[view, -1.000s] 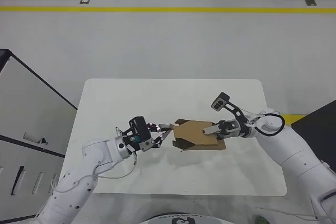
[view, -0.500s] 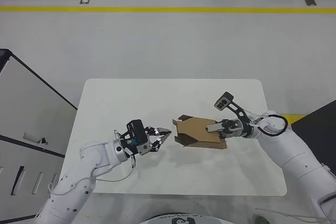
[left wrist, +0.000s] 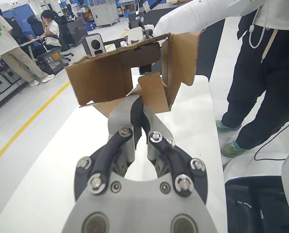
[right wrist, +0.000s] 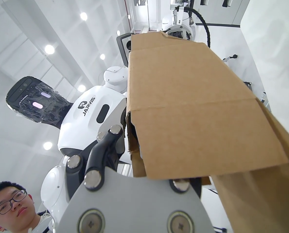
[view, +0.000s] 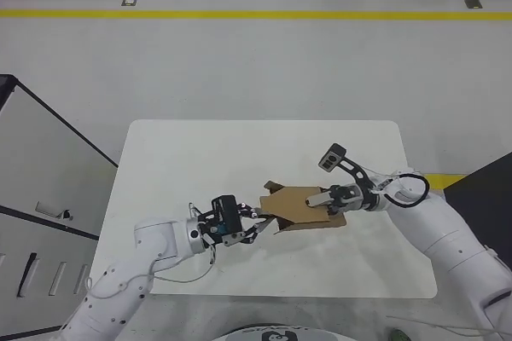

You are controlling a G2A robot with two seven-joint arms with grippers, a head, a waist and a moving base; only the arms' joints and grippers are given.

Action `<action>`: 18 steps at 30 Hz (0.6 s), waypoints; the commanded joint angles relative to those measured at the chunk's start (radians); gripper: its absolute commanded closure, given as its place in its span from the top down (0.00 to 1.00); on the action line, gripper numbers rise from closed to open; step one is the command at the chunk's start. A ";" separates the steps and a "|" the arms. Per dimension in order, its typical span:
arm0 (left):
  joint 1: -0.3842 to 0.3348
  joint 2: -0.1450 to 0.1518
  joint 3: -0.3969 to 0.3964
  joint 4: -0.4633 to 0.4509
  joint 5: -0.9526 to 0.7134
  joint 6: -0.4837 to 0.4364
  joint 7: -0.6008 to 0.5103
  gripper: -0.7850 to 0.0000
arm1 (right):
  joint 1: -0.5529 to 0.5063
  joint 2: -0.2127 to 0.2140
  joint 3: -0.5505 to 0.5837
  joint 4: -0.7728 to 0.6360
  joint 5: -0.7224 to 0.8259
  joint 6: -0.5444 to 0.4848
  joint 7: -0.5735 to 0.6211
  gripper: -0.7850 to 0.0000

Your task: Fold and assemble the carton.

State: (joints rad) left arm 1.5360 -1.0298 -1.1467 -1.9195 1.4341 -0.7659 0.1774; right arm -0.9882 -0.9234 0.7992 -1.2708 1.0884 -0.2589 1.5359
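A brown cardboard carton (view: 303,209) is held just above the middle of the white table (view: 196,153), lying on its side with its end flaps loose. My right gripper (view: 317,199) is shut on the carton's right end wall; in the right wrist view one finger (right wrist: 105,146) shows beside the carton (right wrist: 188,112), and the other is hidden behind it. My left gripper (view: 267,227) is at the carton's open left end. In the left wrist view it (left wrist: 139,100) is shut, its tips against the lower flaps of the carton (left wrist: 100,81).
A grey cabinet (view: 26,170) stands off the table's left side and a black unit (view: 495,187) off its right. Bare tabletop lies in front of, behind and to the left of the carton.
My left gripper drew back from the carton, then came in again to the carton's left end. The right gripper kept hold, and the carton shifted slightly.
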 commanded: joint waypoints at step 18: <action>0.001 0.007 -0.027 0.006 -0.009 0.018 0.017 0.00 | 0.015 -0.006 -0.019 0.001 0.001 -0.010 0.000 0.00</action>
State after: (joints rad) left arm 1.5366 -1.0230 -1.1694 -1.9139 1.4294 -0.7500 0.1940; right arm -0.9729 -0.9291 0.7808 -1.2688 1.0874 -0.2695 1.5359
